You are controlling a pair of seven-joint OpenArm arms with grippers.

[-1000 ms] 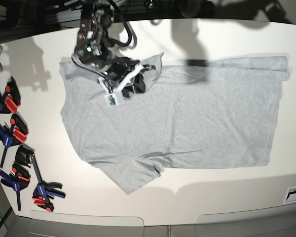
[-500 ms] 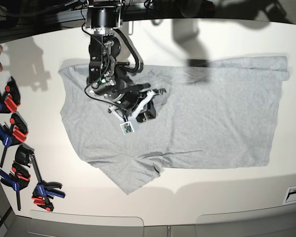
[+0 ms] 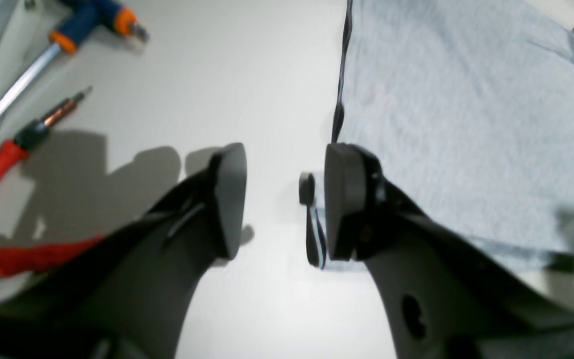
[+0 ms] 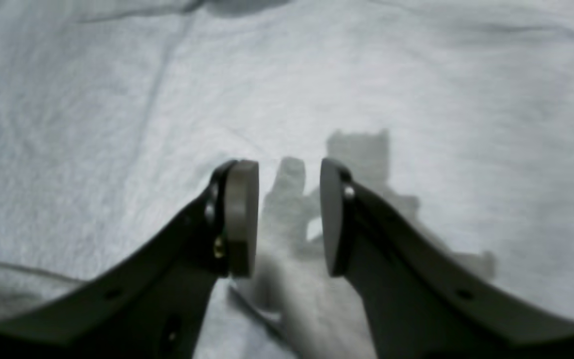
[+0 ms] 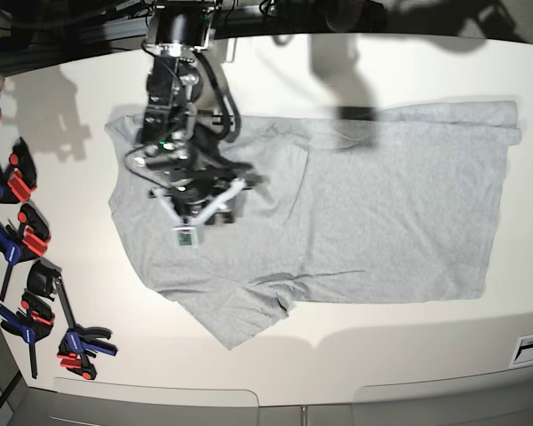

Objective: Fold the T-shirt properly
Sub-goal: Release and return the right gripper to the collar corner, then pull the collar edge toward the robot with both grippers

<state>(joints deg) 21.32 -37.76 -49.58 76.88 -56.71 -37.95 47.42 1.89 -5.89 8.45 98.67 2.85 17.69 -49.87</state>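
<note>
Clamps [image 5: 27, 266] beside T-shirt [image 5: 382, 204], seemingly apart.

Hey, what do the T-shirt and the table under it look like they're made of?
The T-shirt looks like soft knit cotton: mottled grey with a matte, finely textured weave and gentle creases, clearest in the right wrist view. The table looks like a smooth off-white laminate or painted board with a faint sheen; which one, the look leaves open.

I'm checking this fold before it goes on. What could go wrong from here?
1. The right tool hangs open over the collar-side part of the T-shirt; closing there may bunch fabric instead of catching an edge.
2. The lower sleeve lies creased, so a fold may trap wrinkles.
3. The clamps lie near the collar side and could snag cloth.
</note>
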